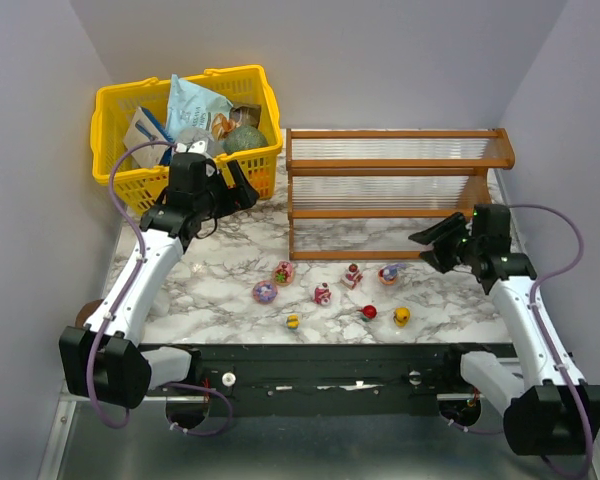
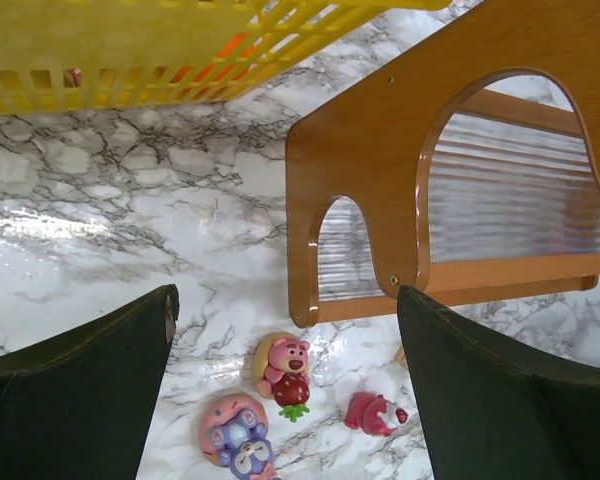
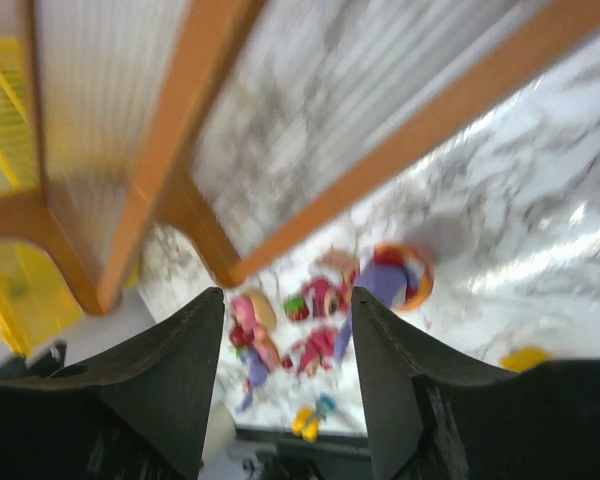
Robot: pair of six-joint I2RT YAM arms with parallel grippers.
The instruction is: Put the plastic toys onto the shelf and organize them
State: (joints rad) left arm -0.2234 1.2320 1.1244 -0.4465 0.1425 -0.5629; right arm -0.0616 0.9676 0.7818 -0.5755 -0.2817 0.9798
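Note:
Several tiny plastic toys lie on the marble table in front of the shelf (image 1: 395,190): a pink one (image 1: 284,271), a purple one (image 1: 265,292), red-pink ones (image 1: 322,294) (image 1: 352,275), an orange-rimmed one (image 1: 389,273) and a yellow one (image 1: 402,317). The shelf tiers hold nothing. My left gripper (image 1: 238,188) is open and empty above the table beside the basket. In the left wrist view the gripper (image 2: 285,300) hangs over a pink bear with a strawberry (image 2: 285,370) and a purple bear (image 2: 235,430). My right gripper (image 1: 430,243) is open and empty by the shelf's right front. In the blurred right wrist view the gripper (image 3: 285,300) frames several toys (image 3: 320,295).
A yellow basket (image 1: 115,110) of packets and jars stands at the back left, close behind my left gripper, and shows in the left wrist view (image 2: 130,50). The shelf's wooden side panel (image 2: 380,180) is just ahead of the left gripper. Grey walls close in on both sides.

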